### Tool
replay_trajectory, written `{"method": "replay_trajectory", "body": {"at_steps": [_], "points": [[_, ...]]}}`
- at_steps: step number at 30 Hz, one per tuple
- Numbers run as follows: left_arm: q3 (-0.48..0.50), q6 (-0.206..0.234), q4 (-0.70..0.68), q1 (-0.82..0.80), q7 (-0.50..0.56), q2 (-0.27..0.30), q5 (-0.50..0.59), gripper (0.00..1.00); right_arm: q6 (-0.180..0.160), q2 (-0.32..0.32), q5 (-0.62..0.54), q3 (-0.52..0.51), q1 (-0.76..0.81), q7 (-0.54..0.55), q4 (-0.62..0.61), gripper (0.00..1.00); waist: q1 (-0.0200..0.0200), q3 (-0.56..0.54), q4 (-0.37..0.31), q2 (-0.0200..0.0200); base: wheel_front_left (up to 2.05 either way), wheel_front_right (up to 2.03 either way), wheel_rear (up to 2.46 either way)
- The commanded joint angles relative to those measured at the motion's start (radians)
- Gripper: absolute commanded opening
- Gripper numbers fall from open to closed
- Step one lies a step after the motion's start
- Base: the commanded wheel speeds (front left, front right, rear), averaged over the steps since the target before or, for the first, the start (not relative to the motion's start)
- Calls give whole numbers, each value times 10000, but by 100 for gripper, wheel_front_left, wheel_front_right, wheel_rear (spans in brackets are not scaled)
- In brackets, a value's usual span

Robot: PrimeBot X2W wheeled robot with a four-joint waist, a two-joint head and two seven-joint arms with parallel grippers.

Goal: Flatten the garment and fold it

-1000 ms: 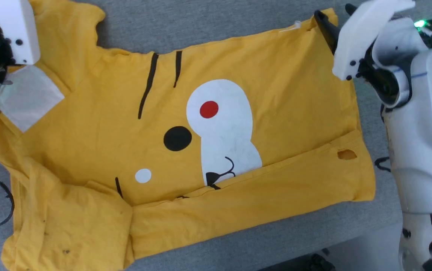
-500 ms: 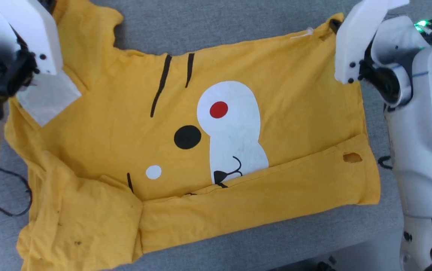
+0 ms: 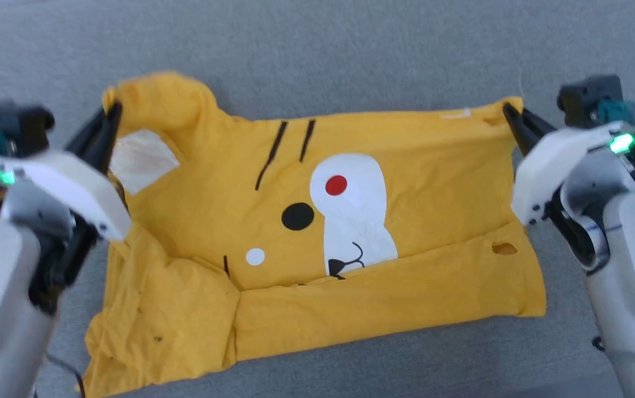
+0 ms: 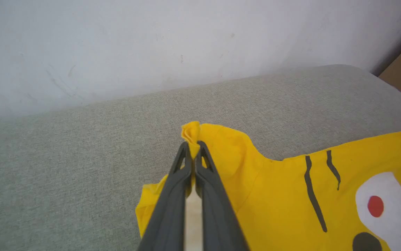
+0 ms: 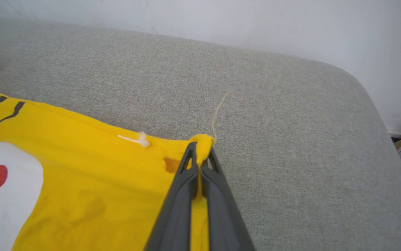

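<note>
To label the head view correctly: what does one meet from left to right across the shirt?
Left gripper → white patch → two black stripes → red dot → right gripper. Both grippers pinch the T-shirt.

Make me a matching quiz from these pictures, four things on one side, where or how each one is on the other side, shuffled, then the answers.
Things:
1. left gripper
2. right gripper
3. red dot
4. near edge

Places or states:
A. on the white patch
B. shut on the sleeve
C. folded over onto the shirt
D. shut on the corner by the loose thread

Pairs: 1-B, 2-D, 3-A, 4-C.
</note>
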Motion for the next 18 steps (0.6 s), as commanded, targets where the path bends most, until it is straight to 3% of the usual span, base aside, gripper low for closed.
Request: {"method": "replay_trajectory", "body": {"at_steps": [1, 12, 18], "points": [[136, 214, -356, 803, -196, 71, -151, 0, -11, -178, 88, 12, 385, -363, -108, 0, 2, -1222, 606, 0, 0, 0, 0], [703, 1233, -2022, 4590, -726, -170, -1332, 0, -11, -566, 304, -287, 1945, -700, 280, 0, 2, -2162, 1177, 0, 0, 0, 0], [709, 1349, -2254, 6074, -961, -569, -1944, 0, -11, -761, 327, -231, 2579, -351, 613, 0, 2, -2285, 1364, 0, 0, 0, 0]]}}
